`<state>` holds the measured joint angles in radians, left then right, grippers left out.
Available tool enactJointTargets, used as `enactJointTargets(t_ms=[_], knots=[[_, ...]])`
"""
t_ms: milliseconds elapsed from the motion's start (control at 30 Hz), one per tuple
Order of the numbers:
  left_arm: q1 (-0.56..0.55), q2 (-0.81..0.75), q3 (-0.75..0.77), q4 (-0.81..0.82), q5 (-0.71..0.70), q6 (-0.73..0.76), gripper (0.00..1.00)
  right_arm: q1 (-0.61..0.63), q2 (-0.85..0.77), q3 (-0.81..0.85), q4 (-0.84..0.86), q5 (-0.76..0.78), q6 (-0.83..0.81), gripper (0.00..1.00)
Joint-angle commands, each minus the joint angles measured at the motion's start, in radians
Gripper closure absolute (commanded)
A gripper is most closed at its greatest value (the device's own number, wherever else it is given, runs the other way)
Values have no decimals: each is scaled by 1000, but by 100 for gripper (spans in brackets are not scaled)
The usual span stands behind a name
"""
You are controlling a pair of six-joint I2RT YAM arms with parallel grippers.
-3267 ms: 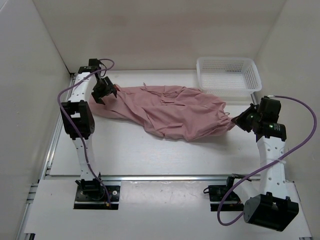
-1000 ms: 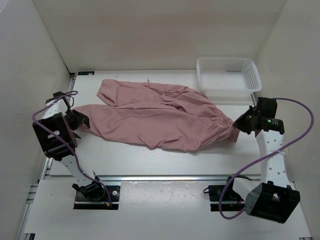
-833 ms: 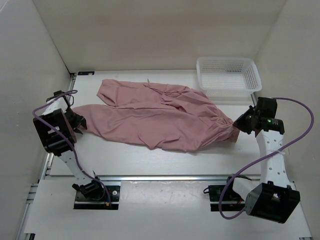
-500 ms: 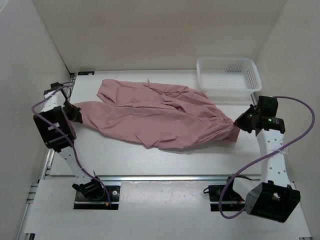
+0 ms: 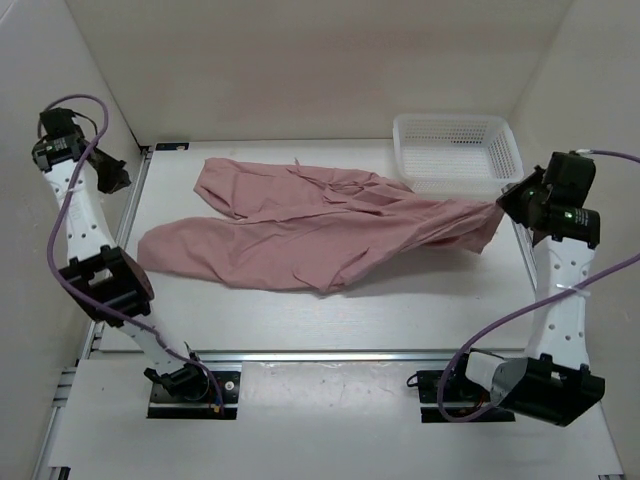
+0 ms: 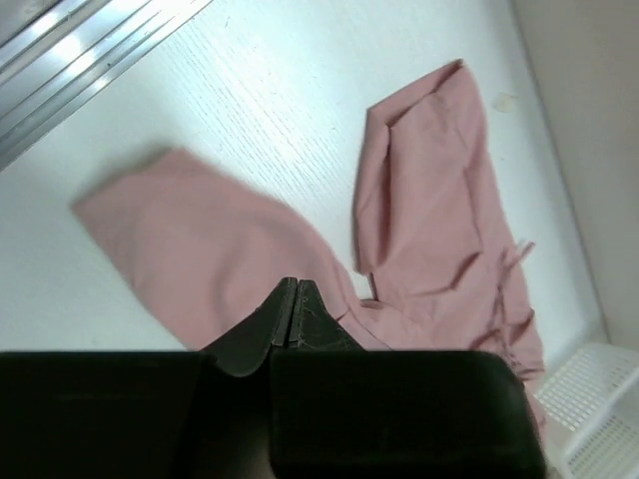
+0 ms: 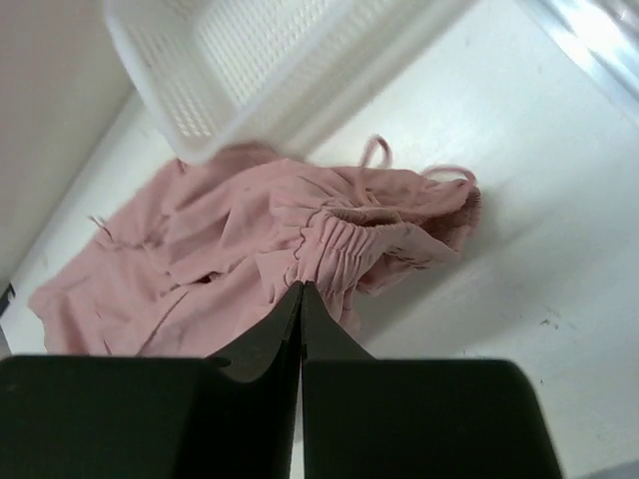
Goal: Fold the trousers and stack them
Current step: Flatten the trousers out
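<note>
Trousers (image 5: 300,225): dusty pink, wrinkled, two legs lying flat leftward on bench (image 5: 300,310). Gathered waist off the bench, pinched in closed right jaws. Left jaws closed, empty.

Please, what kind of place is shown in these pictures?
Probably a laboratory robot cell: plain white walls enclose a white table, two cabled robot arms stand at its near edge, and pink trousers lie beside a white mesh basket.
</note>
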<state>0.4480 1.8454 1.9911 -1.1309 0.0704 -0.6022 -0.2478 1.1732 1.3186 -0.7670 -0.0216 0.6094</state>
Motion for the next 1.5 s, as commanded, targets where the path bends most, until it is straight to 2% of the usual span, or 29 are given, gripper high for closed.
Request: enactJointTargets(t_ms=[0, 100, 133, 233, 300, 400, 433, 467, 500, 567, 600, 633, 800, 967, 1200, 1267, 1333, 1400, 1467], knots=[[35, -193, -50, -18, 48, -2, 90, -7, -62, 64, -31, 83, -29, 100], [73, -264, -251, 28, 20, -24, 90, -7, -177, -53, -60, 179, -20, 100], [84, -264, -350, 43, -4, -24, 90, -16, -202, -147, -69, 202, -10, 100], [84, -273, -518, 80, -4, -13, 90, -27, -293, -267, -106, 212, 12, 100], [66, -273, -577, 100, 15, 2, 90, -36, -335, -349, -115, 212, 26, 100], [0, -273, -653, 120, 58, 22, 77, -36, -354, -412, -115, 170, 26, 100], [-11, -273, -669, 120, 58, 22, 73, -36, -354, -421, -115, 158, 26, 100], [-11, -261, -692, 120, 58, 22, 61, -36, -354, -421, -115, 158, 26, 100], [-11, -250, -701, 120, 48, 22, 37, -36, -354, -430, -115, 144, 26, 100], [-11, -250, -712, 108, 5, 31, 12, -36, -345, -412, -115, 135, 4, 100], [-11, -250, -725, 108, 5, 32, 9, -36, -345, -403, -115, 135, 4, 100], [-11, -250, -744, 94, -7, 32, 9, -36, -345, -380, -115, 124, -6, 100], [-61, -319, -941, 128, -46, 7, 23, -36, -311, -323, -115, 94, -25, 100], [-132, -269, -891, 154, -84, -7, 26, -36, -274, -302, -95, 49, -14, 100], [-141, -118, -881, 198, -97, -42, 25, -36, -274, -302, -84, 38, -5, 100], [-152, -78, -881, 198, -96, -51, 28, -36, -274, -302, -84, 38, -5, 100], [-163, -69, -903, 212, -96, -61, 32, -36, -284, -302, -84, 48, -5, 99], [-173, -58, -913, 221, -96, -61, 41, -36, -284, -311, -84, 48, -5, 99], [-183, -49, -925, 230, -96, -74, 58, -36, -284, -311, -75, 48, -5, 99]])
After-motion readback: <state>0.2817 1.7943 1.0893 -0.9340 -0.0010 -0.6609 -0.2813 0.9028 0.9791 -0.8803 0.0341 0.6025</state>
